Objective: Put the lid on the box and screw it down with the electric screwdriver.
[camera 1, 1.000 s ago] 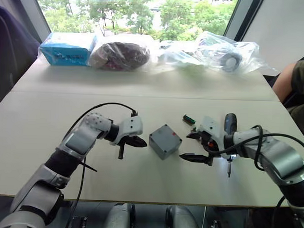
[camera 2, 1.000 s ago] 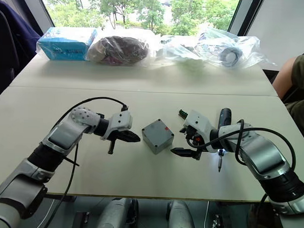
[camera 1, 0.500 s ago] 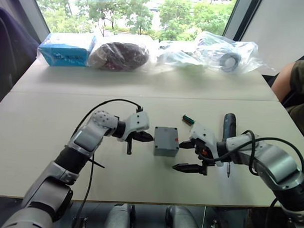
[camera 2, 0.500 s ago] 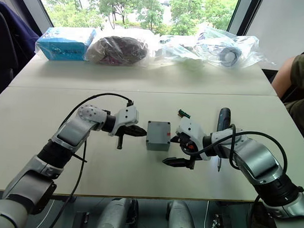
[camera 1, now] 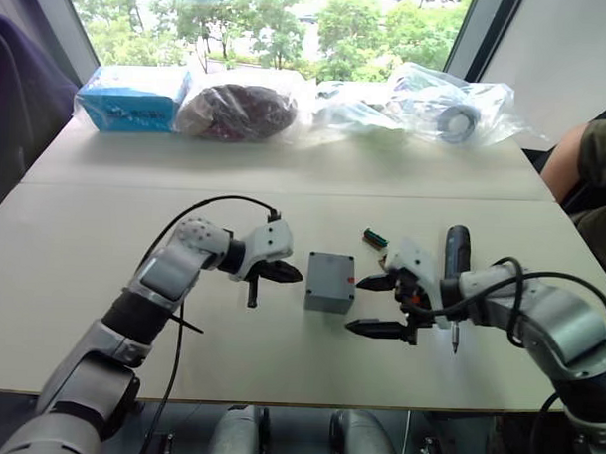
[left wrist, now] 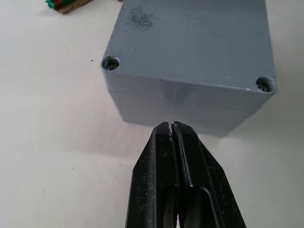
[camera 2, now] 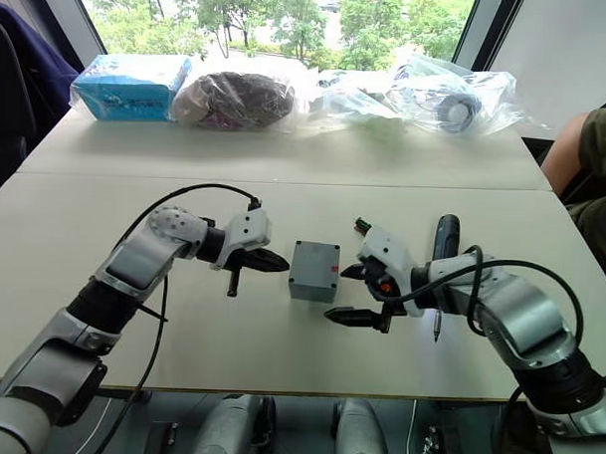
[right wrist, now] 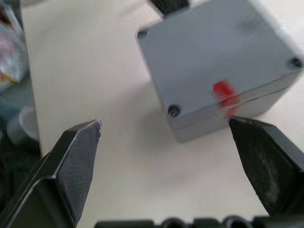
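Flanking the closed box with both grippers

Lid [left wrist: 204, 38] sits on box [camera 1: 329, 283] mid-table, seam visible, red mark on the side facing the right gripper [camera 1: 373, 305]. Left gripper [camera 1: 292, 275] has its fingers pressed together, tip just beside the box wall. Right gripper fingers spread wide, near the box. Electric screwdriver [camera 1: 457, 254] lies on table [camera 1: 73, 259] right of it; small green piece [camera 1: 373, 236] nearby.

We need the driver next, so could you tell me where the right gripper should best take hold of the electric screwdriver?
Probably mid-barrel on the electric screwdriver, coming from above: it lies flat on the table, bit toward the robot, just outboard of the open right gripper.
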### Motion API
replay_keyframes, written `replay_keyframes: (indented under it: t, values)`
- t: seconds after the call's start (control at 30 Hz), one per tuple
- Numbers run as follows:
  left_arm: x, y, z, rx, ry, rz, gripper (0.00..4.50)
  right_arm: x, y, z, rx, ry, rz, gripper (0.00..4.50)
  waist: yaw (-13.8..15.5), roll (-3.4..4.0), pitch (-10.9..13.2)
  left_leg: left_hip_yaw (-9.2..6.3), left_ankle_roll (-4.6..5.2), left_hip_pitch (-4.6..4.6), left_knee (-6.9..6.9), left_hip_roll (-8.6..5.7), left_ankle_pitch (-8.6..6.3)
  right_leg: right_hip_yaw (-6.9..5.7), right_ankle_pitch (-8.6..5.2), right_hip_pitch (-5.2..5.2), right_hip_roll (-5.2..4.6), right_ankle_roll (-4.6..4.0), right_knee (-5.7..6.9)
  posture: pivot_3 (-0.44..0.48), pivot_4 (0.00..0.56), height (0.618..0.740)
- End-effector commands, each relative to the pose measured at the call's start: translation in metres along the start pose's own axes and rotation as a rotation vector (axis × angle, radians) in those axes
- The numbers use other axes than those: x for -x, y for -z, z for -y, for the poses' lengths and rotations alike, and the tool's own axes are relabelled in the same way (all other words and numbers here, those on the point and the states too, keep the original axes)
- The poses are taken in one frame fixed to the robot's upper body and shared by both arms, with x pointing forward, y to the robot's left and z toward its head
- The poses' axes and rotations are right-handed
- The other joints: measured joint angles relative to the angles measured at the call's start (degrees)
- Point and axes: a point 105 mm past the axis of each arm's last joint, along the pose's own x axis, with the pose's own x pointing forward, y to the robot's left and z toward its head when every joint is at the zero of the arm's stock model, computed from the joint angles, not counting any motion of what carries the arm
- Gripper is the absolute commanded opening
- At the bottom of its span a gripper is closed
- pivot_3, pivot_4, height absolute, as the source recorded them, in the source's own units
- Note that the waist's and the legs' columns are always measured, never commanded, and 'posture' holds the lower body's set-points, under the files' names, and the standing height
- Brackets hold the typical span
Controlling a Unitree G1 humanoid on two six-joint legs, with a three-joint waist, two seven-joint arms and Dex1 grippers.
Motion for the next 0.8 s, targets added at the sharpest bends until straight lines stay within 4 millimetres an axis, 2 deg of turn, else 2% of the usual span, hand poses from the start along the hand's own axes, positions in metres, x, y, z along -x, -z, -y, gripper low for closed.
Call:
replay_keyframes:
  t: [0.03,0.1,0.2,0.27,0.37,0.43,0.47,0.6,0.8]
  values:
    - [0.020,-0.037,-0.008,0.002,-0.019,0.145,0.00,0.026,-0.041,0.034,0.007,0.147,0.204,4.48,0.00,-0.04,-0.03,0.00,0.00,0.00,0.01,0.00,0.00,0.00,0.01,0.00,0.00,0.01,0.01,0.000,0.150,0.740]
    - [0.023,-0.043,-0.010,-0.003,-0.023,0.164,0.00,0.023,-0.039,0.059,0.020,0.252,0.214,4.48,0.02,-0.09,-0.07,-0.01,0.00,0.03,0.01,-0.01,0.00,-0.01,0.02,0.05,0.02,0.04,0.01,0.000,0.150,0.740]
    - [0.024,-0.051,-0.011,0.007,-0.024,0.199,0.00,0.016,-0.031,0.076,0.033,0.306,0.189,4.48,0.04,-0.07,-0.05,0.02,0.00,0.04,-0.01,-0.04,0.00,-0.03,0.02,0.07,0.00,0.04,-0.01,0.000,0.150,0.740]
    - [0.023,-0.058,-0.011,0.003,-0.028,0.217,0.00,0.004,-0.023,0.095,0.052,0.349,0.156,4.48,-0.10,-0.07,-0.05,0.05,0.00,0.02,-0.02,-0.05,0.00,0.00,0.03,0.04,0.00,0.05,-0.01,0.000,0.150,0.740]
    - [0.022,-0.059,-0.010,-0.002,-0.034,0.217,0.00,-0.007,-0.016,0.113,0.085,0.396,0.114,4.48,-0.38,-0.05,-0.04,0.12,-0.03,0.02,-0.01,-0.06,0.02,0.03,0.12,0.02,0.01,0.21,0.00,0.000,0.150,0.740]
    - [0.022,-0.058,-0.010,0.000,-0.036,0.216,0.00,-0.011,-0.013,0.122,0.093,0.415,0.106,4.04,-0.48,-0.04,-0.04,0.11,-0.03,0.02,-0.01,-0.05,0.02,0.03,0.12,0.01,0.03,0.21,0.00,0.000,0.150,0.740]
    - [0.022,-0.057,-0.010,0.002,-0.040,0.215,0.00,-0.013,-0.013,0.124,0.094,0.414,0.105,3.98,-0.50,-0.04,-0.04,0.10,-0.04,0.02,-0.02,-0.05,0.03,0.03,0.12,0.00,0.03,0.21,0.01,0.000,0.150,0.740]
    - [0.024,-0.053,-0.010,0.013,-0.054,0.208,0.00,-0.022,-0.006,0.130,0.096,0.403,0.084,2.56,-0.49,-0.04,-0.04,0.11,-0.07,0.02,-0.05,-0.03,0.04,0.03,0.12,-0.01,0.03,0.21,0.01,0.000,0.150,0.740]
    - [0.024,-0.050,-0.008,0.019,-0.060,0.206,0.00,-0.029,-0.003,0.134,0.090,0.386,0.079,2.56,-0.47,-0.04,-0.04,0.11,-0.11,0.02,-0.04,-0.04,0.06,0.03,0.12,0.00,0.02,0.21,0.02,0.000,0.150,0.740]
